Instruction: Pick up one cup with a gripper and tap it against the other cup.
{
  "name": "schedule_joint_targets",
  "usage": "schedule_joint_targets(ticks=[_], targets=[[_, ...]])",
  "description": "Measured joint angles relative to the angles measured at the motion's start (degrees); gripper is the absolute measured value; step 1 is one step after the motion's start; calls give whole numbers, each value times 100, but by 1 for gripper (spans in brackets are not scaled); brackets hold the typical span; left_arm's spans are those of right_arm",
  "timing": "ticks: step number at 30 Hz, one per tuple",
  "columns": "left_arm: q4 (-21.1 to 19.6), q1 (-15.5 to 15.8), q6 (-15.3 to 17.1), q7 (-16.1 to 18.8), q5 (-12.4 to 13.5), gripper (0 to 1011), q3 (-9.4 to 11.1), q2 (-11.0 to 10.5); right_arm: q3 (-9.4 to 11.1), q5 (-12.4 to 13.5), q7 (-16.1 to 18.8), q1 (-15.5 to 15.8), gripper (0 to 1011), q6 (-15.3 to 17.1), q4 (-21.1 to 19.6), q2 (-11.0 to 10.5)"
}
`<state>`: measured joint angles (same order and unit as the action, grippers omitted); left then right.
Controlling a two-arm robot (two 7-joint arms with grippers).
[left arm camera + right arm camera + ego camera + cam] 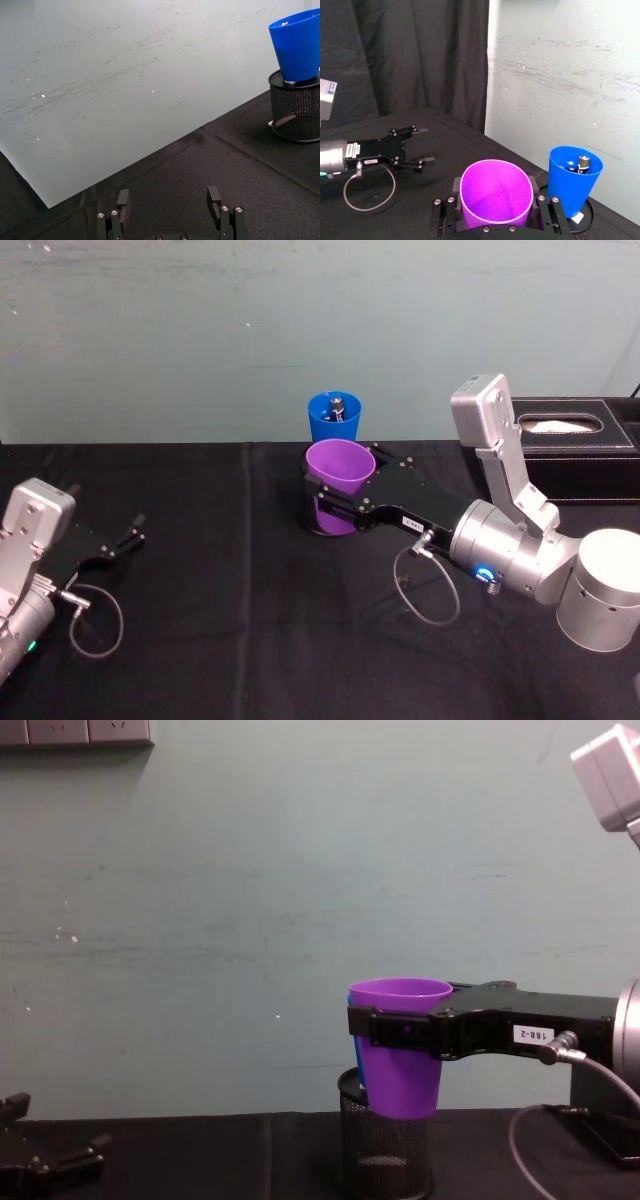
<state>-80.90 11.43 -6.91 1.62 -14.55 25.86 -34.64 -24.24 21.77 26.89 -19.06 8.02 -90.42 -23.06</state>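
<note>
Pick-up is done: purple cup (338, 480) hangs above the table (220, 620), clamped in the right gripper (495, 210), just short of the blue cup (334, 420) on its mesh holder (385, 1160). The tap seems yet to come. The left gripper (170, 200) lies open, far left.

Head camera looks steeply down on the black bench (200, 640), the blue cup (333, 420) at its far edge by the wall (150, 340). Chest camera faces that wall from bench height, with the purple cup (400, 1055) close before the blue cup. Right wrist camera peers over the right claw (495, 210), near the blue cup. Left wrist camera, over the left claw (170, 200), views it from well off.
</note>
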Motion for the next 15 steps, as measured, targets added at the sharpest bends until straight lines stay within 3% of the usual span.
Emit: schedule_joint_targets(ticks=[15], targets=[[0, 0, 0, 0, 0, 1000, 0, 0, 0, 0, 0, 0, 735, 0, 0, 0]])
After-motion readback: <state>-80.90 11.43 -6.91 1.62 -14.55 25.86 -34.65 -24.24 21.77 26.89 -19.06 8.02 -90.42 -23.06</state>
